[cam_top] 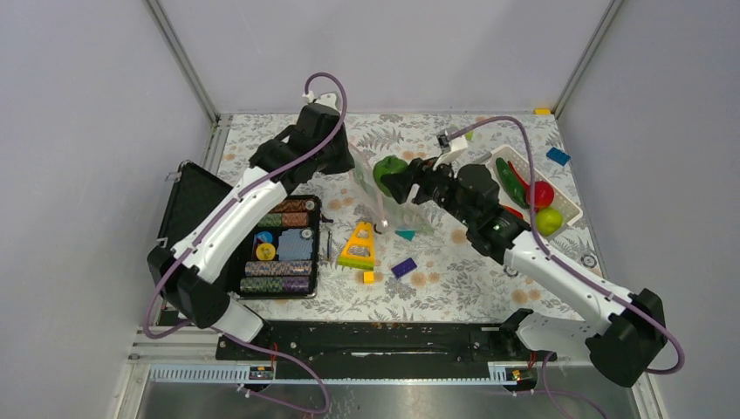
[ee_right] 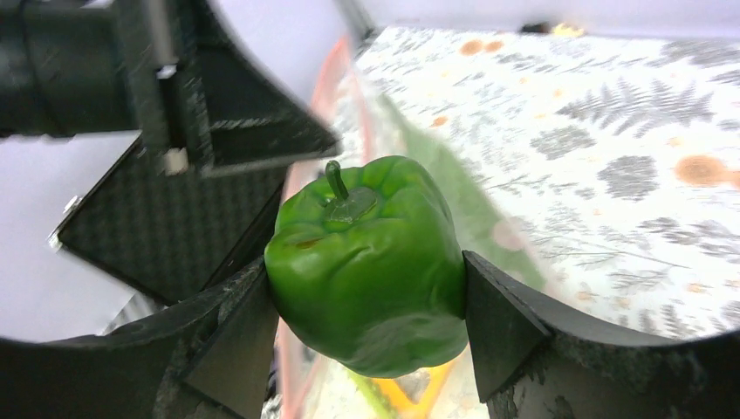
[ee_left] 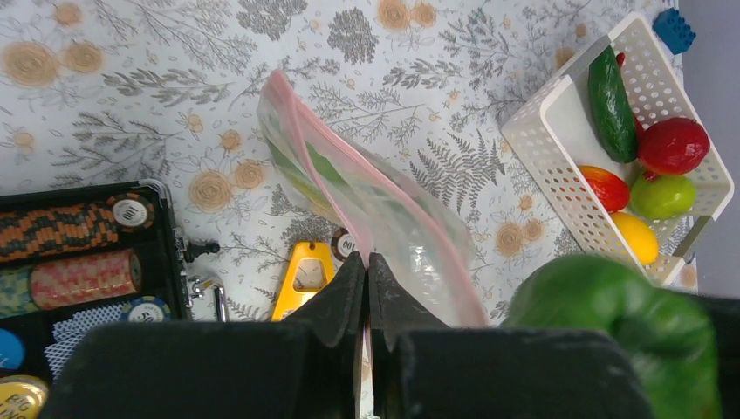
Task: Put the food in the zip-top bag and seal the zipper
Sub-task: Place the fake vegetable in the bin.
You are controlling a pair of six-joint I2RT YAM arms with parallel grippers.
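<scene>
Green pepper (ee_right: 366, 253) is being squeezed between the fingers of the right gripper (ee_right: 366, 297); at its 9 o'clock from above, the left gripper (ee_left: 367, 266), fully closed, is pinching the zipper (ee_left: 318, 161) of the zip-top bag (ee_left: 419, 236).

The left arm (cam_top: 234, 211) is stretching forward, wrist angled down, its left gripper (ee_left: 367, 262) pinching the zip-top bag (ee_left: 394, 214) between closed fingers. The right arm (cam_top: 558, 275) is reaching inward, its right gripper (ee_right: 365, 266) clamping a green pepper (ee_right: 349, 231).

Narrow zip-top bag (ee_left: 410, 236) mouth, left hand (ee_left: 366, 266) crowding it; pepper (ee_right: 366, 262) clearance unclear.
</scene>
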